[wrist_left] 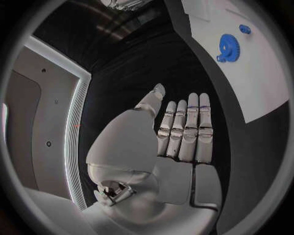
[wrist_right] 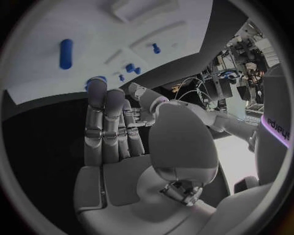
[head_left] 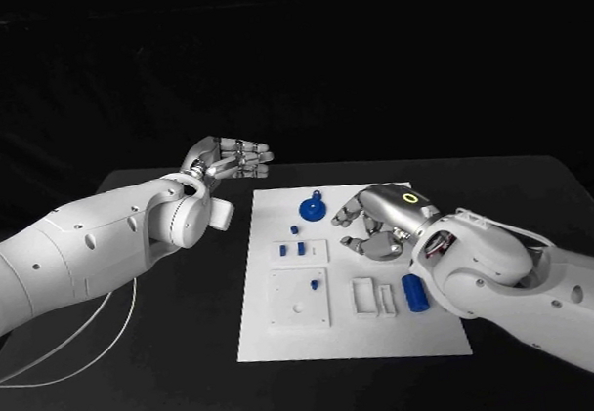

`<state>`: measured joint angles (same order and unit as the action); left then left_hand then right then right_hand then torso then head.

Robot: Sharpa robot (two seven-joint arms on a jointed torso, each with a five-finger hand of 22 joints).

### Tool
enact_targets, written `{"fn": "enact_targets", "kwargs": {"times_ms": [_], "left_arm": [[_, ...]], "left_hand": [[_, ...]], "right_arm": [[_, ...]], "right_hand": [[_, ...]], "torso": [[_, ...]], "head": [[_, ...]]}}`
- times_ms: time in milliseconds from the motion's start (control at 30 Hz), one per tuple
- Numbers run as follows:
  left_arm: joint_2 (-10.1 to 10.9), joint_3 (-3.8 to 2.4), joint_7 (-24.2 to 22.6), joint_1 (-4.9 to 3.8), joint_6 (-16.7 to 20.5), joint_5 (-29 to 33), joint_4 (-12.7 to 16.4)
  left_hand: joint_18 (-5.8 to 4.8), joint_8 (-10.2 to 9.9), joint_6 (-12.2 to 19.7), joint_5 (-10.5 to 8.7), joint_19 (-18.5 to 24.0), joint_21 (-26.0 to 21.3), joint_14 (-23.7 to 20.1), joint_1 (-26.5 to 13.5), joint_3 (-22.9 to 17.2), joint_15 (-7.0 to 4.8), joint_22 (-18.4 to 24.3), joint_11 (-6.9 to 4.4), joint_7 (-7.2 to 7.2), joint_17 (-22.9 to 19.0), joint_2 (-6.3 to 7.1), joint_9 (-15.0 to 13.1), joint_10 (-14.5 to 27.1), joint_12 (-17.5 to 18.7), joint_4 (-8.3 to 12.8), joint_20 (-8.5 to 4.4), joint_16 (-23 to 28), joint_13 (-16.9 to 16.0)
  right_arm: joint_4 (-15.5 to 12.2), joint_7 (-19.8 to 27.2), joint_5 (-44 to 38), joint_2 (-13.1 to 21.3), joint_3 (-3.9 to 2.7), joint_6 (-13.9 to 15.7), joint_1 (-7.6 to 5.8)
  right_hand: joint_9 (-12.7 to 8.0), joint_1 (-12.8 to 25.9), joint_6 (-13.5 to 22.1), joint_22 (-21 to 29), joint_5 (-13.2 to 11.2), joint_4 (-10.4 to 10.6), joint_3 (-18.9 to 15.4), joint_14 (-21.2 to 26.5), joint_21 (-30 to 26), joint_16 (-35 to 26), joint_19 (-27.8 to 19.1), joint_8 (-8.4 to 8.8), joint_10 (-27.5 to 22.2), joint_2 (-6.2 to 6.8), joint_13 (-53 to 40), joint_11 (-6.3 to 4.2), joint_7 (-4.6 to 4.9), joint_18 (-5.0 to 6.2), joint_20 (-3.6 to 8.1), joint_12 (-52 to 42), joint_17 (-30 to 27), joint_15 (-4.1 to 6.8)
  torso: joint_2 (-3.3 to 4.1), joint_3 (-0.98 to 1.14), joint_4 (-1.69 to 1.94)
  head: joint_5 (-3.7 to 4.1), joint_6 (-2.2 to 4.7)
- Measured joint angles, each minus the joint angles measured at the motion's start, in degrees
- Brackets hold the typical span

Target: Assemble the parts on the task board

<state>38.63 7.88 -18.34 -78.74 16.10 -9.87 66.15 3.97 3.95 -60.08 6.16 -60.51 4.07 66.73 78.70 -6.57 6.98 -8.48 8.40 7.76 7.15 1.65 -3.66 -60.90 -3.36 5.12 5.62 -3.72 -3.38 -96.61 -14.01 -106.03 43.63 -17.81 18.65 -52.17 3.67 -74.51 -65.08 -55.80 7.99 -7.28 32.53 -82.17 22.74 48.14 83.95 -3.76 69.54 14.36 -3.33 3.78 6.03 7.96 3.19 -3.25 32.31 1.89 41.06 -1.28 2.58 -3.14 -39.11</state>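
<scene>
Head view: white board (head_left: 352, 342) mid-table, black table (head_left: 186, 373) around it. Left hand (head_left: 232, 159) is raised off the board's far-left corner, over bare table, fingers together, holding nothing. Right hand (head_left: 377, 225) hangs over the board's right half, fingers curled loosely downward; cannot tell from here if it touches the board.

Left wrist view adds the palm side: left hand (wrist_left: 178, 142) flat, fingers straight and side by side, thumb out, nothing in it. Blue gear (wrist_left: 228, 48) and board (wrist_left: 257, 78) lie well beyond the fingertips, off to one side.

Right wrist view: right hand (wrist_right: 116, 132) also flat, nothing held, fingers (wrist_right: 101, 105) straight, tips reaching over the board (wrist_right: 36, 63) edge. Blue cylinder (wrist_right: 65, 53) sits beyond the fingertips, apart from them. Small blue pegs (wrist_right: 130, 68) lie just past the fingertips.

In the head view the gear (head_left: 313, 207) is just beside the right hand, on its far-left side; the cylinder (head_left: 414, 292) lies near the right wrist, close to the arm. Small blue pegs (head_left: 291, 250) stand in a raised block left of the right hand.

Dark room behind the table.
</scene>
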Motion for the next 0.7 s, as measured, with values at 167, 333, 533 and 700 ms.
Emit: {"fn": "enact_targets", "kwargs": {"times_ms": [167,333,533,700], "left_arm": [[0.0,0.0,0.0,0.0,0.0,0.0,0.0],[0.0,0.0,0.0,0.0,0.0,0.0,0.0],[0.0,0.01,0.0,0.0,0.0,0.0,0.0],[0.0,0.01,0.0,0.0,0.0,0.0,0.0]], "left_hand": [[0.0,0.0,0.0,0.0,0.0,0.0,0.0,0.0,0.0,0.0,0.0,0.0,0.0,0.0,0.0,0.0,0.0,0.0,0.0,0.0,0.0,0.0],[0.0,0.0,0.0,0.0,0.0,0.0,0.0,0.0,0.0,0.0,0.0,0.0,0.0,0.0,0.0,0.0,0.0,0.0,0.0,0.0,0.0,0.0],[0.0,0.0,0.0,0.0,0.0,0.2,0.0,0.2,0.0,0.0,0.2,0.0,0.0,0.0,-0.22,0.0,0.0,0.0,0.0,0.0,0.0,0.0],[0.0,0.0,0.0,0.0,0.0,0.2,0.0,0.2,0.0,0.0,0.2,0.0,0.0,0.0,-0.22,0.0,0.0,0.0,0.0,0.0,0.0,0.0]], "right_arm": [[1.8,0.0,2.4,2.5,-1.96,-1.5,0.01],[3.2,0.2,4.7,3.9,-2.88,-3.9,0.0],[3.5,0.3,5.9,4.2,-3.11,-7.5,0.0],[4.0,0.3,6.1,4.0,-3.16,-10.5,0.0]], "right_hand": [[0.0,0.5,0.4,-0.4,1.1,0.3,-4.8,0.0,0.0,0.0,0.0,0.0,-1.3,0.42,0.0,0.26,-0.32,-0.01,-0.01,0.0,0.3,0.0],[0.0,-1.0,2.1,-0.1,-0.3,0.6,-12.7,0.0,-1.2,0.0,0.1,0.0,-4.6,-1.6,0.0,1.05,-1.01,-0.03,-0.17,0.0,0.3,-0.08],[0.0,-3.0,4.1,1.8,-0.7,3.0,-19.3,0.2,-2.6,0.0,0.0,0.0,-7.6,-2.15,0.0,1.84,-2.07,0.54,-0.85,0.0,0.0,-0.68],[0.0,-3.3,4.1,2.8,-0.4,4.4,-20.8,0.3,-2.7,0.0,0.1,0.0,-7.6,-1.92,0.0,1.85,-2.06,0.97,-0.97,0.0,-0.2,-0.81]], "torso": [[-0.07,-0.1,-0.1],[-0.09,-0.1,-0.16],[-0.09,-0.07,-0.16],[-0.09,-0.08,-0.17]], "head": [[0.13,0.2],[0.01,0.24],[0.09,0.15],[0.23,0.18]]}}
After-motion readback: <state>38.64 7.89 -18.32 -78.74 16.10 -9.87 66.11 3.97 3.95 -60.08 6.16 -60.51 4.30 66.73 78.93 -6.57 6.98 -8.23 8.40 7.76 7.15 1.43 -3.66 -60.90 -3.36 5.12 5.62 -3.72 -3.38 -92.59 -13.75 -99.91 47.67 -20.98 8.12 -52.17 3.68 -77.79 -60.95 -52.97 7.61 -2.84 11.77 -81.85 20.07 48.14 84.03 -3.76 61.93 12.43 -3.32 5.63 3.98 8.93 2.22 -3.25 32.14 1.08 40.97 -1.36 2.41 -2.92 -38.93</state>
